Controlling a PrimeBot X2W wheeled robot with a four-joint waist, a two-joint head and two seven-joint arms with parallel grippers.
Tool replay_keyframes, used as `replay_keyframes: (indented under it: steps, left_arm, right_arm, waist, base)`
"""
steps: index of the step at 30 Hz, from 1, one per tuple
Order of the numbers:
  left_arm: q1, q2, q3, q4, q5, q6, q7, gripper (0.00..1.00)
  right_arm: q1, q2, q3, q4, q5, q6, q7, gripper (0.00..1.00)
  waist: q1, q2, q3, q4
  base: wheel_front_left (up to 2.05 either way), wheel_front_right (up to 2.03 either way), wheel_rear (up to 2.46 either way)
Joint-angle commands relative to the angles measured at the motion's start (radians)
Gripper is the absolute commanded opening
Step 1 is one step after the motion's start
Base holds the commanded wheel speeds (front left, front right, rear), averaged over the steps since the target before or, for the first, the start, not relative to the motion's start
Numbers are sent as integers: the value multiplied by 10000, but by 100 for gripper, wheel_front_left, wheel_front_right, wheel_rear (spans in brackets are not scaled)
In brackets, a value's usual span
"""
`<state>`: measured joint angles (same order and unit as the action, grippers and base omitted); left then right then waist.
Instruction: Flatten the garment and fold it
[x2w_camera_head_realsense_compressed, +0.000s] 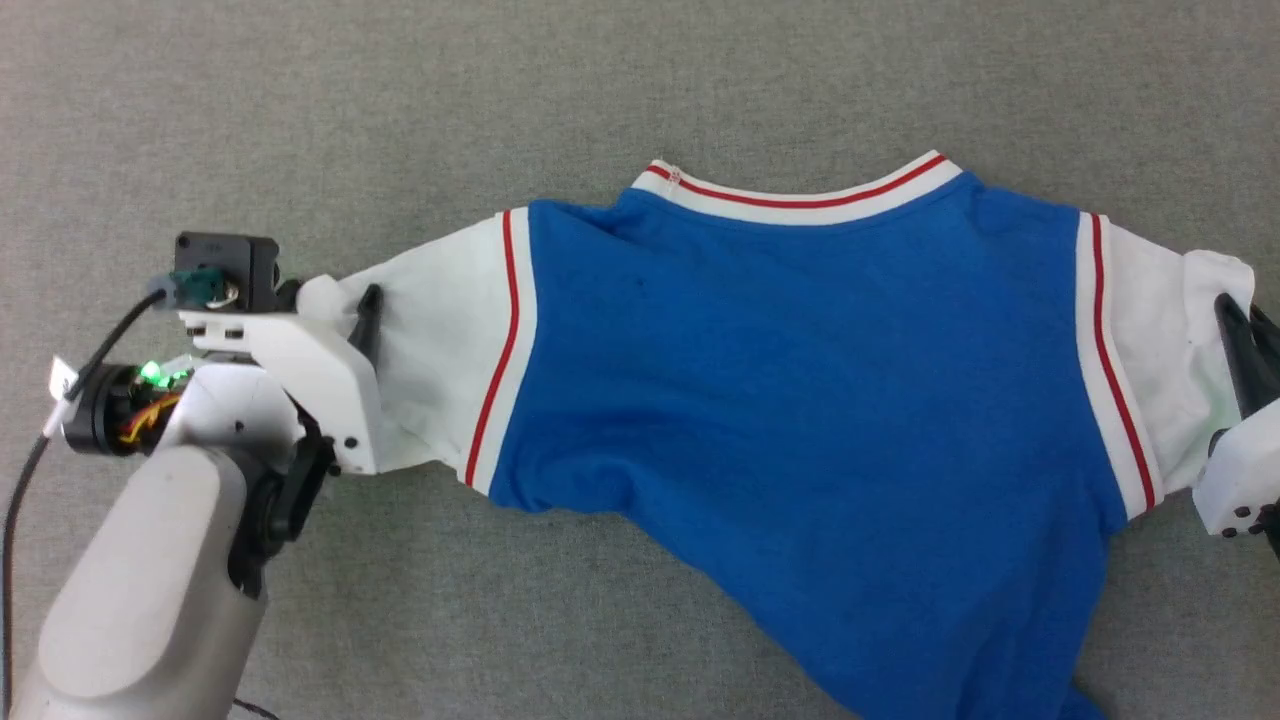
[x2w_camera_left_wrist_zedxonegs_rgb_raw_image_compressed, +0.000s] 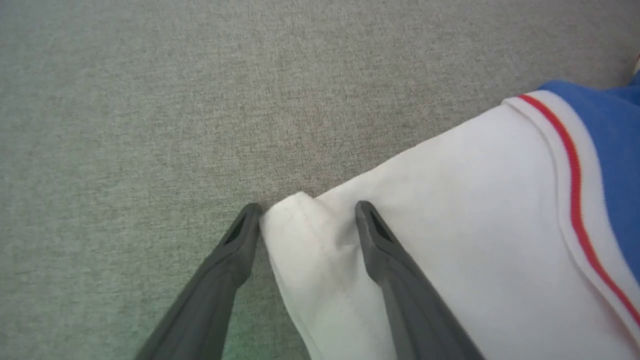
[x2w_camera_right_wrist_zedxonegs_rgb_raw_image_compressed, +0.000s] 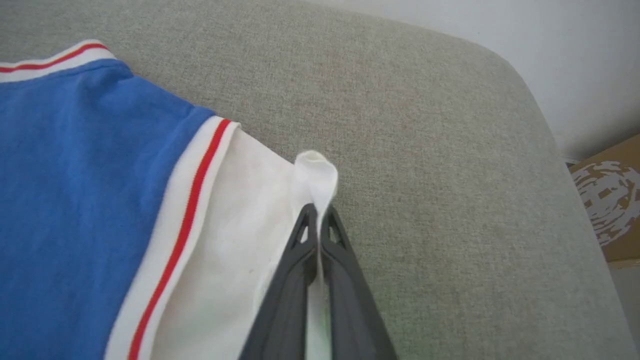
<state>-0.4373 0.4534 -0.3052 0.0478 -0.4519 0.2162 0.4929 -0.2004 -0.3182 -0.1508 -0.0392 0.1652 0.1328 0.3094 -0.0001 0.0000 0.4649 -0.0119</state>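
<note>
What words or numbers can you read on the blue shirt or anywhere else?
No text can be read anywhere.
garment: the blue side facing up shows no words or numbers, just red stripes on white trim.
cardboard box: white marks, too blurred to read.
white tag by the left arm's cable: too small to read.

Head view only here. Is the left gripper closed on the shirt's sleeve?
Observer: No. The left gripper is open, its fingers straddling the tip of the sleeve.
Operator: And the other one?
Observer: The right gripper is shut on the shirt's other sleeve; a white fold sticks out past its fingertips.
Operator: Anything past that sleeve?
Observer: The grey pad's rounded corner, then a cardboard box.
</note>
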Motion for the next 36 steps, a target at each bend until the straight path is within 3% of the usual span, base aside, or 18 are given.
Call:
replay_keyframes:
  steps: [1, 2, 13, 21, 28, 36]
  left_arm:
    - [32, 22, -246, 380, -35, -112, 311, 35]
    - [-27, 22, -245, 437, -31, -106, 316, 0]
    - [44, 56, -51, 522, -455, -112, 509, 0]
    - [-130, -60, 792, -314, -447, 228, -1254, 0]
    - [-1031, 258, 1514, -984, -267, 244, -2430, 0]
    - [-2970, 948, 1431, -945, 85, -141, -1926, 0]
  right_arm:
    - [-123, -47, 14, -13, 60, -21, 61, 0]
    - [-137, -54, 18, -14, 63, -21, 62, 0]
    - [-358, -128, 119, -13, 27, -21, 66, 0]
    - [-634, -158, 191, -183, -12, -21, -340, 0]
    - [-2177, -645, 771, -624, -67, -21, -673, 0]
    - [-4945, -1661, 2326, -431, 24, -21, -85, 0]
  waist:
    - [1, 0, 108, -14]
    - [1, 0, 135, -16]
    - [1, 0, -20, -3]
    - [1, 0, -626, 20]
    - [1, 0, -1515, -226]
    - [1, 0, -2476, -499]
  base:
    - [0, 0, 0]
    - [0, 0, 0]
    - [0, 0, 0]
    - [0, 0, 0]
    - [0, 0, 0]
    - [0, 0, 0]
